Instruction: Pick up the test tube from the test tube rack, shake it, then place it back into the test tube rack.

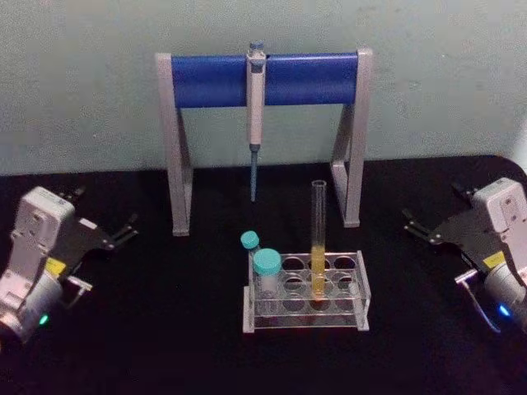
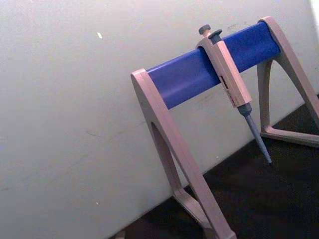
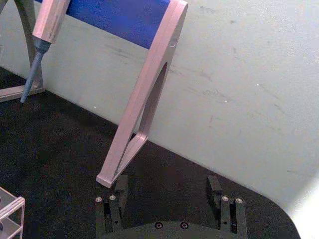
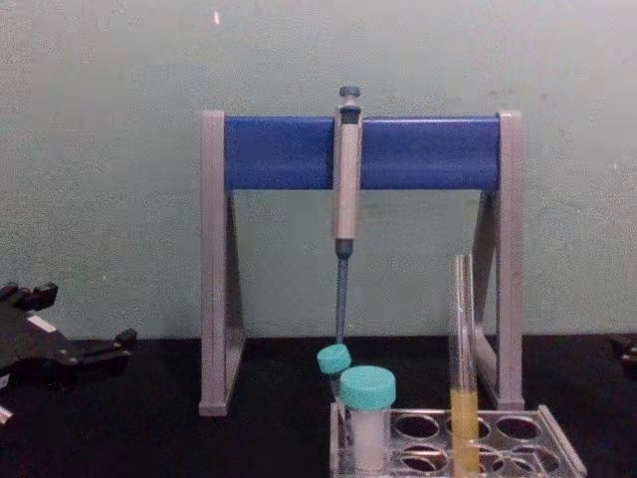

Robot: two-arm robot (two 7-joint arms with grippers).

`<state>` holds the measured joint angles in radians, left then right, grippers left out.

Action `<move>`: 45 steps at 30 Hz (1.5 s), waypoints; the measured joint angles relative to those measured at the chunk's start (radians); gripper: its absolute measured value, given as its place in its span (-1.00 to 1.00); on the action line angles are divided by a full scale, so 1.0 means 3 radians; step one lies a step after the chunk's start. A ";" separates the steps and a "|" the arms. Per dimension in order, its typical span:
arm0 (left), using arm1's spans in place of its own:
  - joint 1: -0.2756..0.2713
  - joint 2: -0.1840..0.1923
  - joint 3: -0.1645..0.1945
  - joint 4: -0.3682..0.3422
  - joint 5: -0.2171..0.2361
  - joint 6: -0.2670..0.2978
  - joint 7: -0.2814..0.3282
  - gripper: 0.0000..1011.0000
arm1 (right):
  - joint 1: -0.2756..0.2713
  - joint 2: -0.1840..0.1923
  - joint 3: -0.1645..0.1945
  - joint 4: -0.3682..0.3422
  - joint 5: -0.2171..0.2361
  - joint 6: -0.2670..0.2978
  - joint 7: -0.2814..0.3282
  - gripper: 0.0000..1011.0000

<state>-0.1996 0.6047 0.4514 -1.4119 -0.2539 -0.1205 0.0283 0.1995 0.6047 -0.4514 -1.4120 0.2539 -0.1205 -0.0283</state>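
The test tube [image 1: 318, 222] is a tall clear glass tube with yellow liquid in its lower part. It stands upright in a middle hole of the low clear test tube rack [image 1: 306, 318] at the table's centre front. In the chest view the test tube [image 4: 463, 344] rises from the rack [image 4: 559, 450]. My left gripper [image 1: 125, 231] rests open at the left, well away from the rack. At the right, also far from the rack, my right gripper [image 1: 412, 224] is open, and its fingers [image 3: 119, 188] stand apart with nothing between them.
A grey stand with a blue bar [image 1: 263, 79] stands behind the rack against the wall, with a grey-blue pipette [image 1: 256, 99] hanging from it. Two teal-capped vials [image 1: 267, 268] occupy the rack's left holes. Black tabletop [image 1: 165, 329] lies bare between each arm and the rack.
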 joint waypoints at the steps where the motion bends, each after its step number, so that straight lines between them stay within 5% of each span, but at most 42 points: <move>1: 0.0000 0.0000 0.0000 0.0000 0.0000 0.0000 0.0000 1.00 | 0.0000 0.0000 0.0000 0.0000 0.0000 0.0000 0.0000 0.98; 45: 0.0000 0.0000 0.0000 0.0000 0.0000 0.0000 0.0000 1.00 | -0.0016 -0.0032 0.0053 -0.0004 -0.0028 0.0006 0.0062 0.98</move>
<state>-0.1995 0.6047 0.4514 -1.4120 -0.2539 -0.1205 0.0283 0.1948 0.5950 -0.4357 -1.4131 0.2454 -0.1186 -0.0097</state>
